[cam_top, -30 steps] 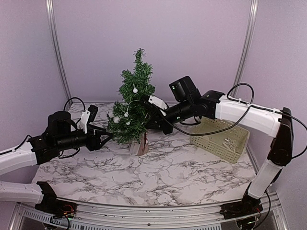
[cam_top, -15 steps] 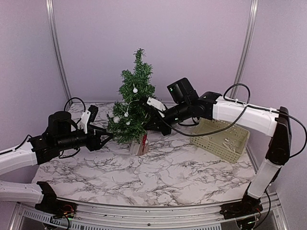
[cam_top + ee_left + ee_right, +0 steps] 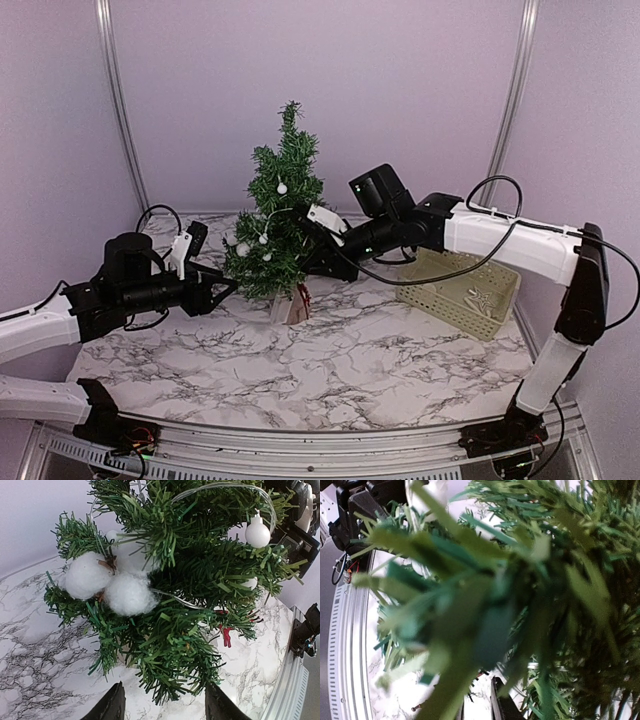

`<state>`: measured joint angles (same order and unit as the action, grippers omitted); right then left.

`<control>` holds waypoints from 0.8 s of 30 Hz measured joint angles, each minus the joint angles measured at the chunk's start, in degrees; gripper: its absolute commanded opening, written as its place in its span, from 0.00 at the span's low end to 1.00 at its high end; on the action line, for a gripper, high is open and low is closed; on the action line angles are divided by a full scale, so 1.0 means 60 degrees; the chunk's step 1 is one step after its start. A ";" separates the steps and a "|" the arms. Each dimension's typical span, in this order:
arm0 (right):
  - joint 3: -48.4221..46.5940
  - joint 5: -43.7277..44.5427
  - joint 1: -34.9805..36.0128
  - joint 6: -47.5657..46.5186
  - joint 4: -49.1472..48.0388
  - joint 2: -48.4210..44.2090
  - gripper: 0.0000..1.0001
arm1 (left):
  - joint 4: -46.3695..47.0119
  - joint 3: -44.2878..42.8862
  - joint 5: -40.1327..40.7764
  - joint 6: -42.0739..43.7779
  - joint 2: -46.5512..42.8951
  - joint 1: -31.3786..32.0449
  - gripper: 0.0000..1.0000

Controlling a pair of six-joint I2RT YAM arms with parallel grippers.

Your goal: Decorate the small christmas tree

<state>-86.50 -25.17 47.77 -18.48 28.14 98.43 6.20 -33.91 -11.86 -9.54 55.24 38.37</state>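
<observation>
Since the right gripper, slightly open, sits buried in the small christmas tree, retract it straight rearward, with the open left gripper short of the branches ahead.

Overall light: bright, even and soft in the top view, with no hard glare on the table.
Shadows: faint and diffuse on the marble around the tree.
Left wrist view: sharp focus; the white fluffy balls are nearly washed out.
Right wrist view: the nearest needles are heavily blurred, the branches at the right are somewhat sharper, and the pale background is overbright.
</observation>
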 measured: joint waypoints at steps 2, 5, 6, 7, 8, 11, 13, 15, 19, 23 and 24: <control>0.0062 0.0018 0.0000 0.0029 0.0004 -0.0058 0.25 | 0.0000 0.0000 0.0000 0.0000 0.0022 0.0000 0.55; 0.0211 0.0033 0.0000 0.0044 0.0000 -0.0240 0.27 | 0.0004 0.0000 0.0000 0.0000 0.0022 0.0000 0.55; 0.0255 0.0040 0.0000 0.0051 0.0007 -0.0306 0.28 | 0.0004 0.0000 0.0000 -0.0004 0.0022 0.0000 0.55; 0.0310 0.0036 0.0000 0.0051 0.0004 -0.0375 0.28 | 0.0004 0.0000 0.0000 -0.0004 0.0022 0.0000 0.55; 0.0375 0.0040 0.0000 0.0062 0.0004 -0.0474 0.28 | 0.0004 0.0000 0.0000 0.0000 0.0022 0.0000 0.55; 0.0499 0.0040 0.0000 0.0069 0.0033 -0.0696 0.29 | 0.0004 0.0000 0.0000 0.0000 0.0022 0.0000 0.55; 0.0543 0.0040 0.0000 0.0069 0.0044 -0.0769 0.29 | 0.0004 0.0000 0.0000 -0.0004 0.0022 0.0000 0.55; 0.0597 0.0051 0.0000 0.0073 0.0044 -0.0805 0.29 | 0.0004 0.0000 0.0004 -0.0004 0.0022 0.0000 0.55; 0.0732 0.0117 -0.0007 0.0127 0.0124 -0.0820 0.28 | 0.0007 0.0000 0.0069 -0.0007 0.0022 0.0000 0.56; 0.1122 0.0106 -0.0211 0.0601 0.0131 -0.1220 0.28 | 0.0084 0.0004 0.0229 -0.0073 0.0007 -0.0011 0.58; 0.1268 0.0106 -0.0324 0.0721 0.0131 -0.1406 0.28 | 0.0142 0.0004 0.0255 -0.0098 0.0000 -0.0033 0.58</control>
<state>-78.89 -24.53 45.82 -14.15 28.93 90.00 7.05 -33.89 -10.33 -10.13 55.24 38.17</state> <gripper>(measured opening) 0.284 0.568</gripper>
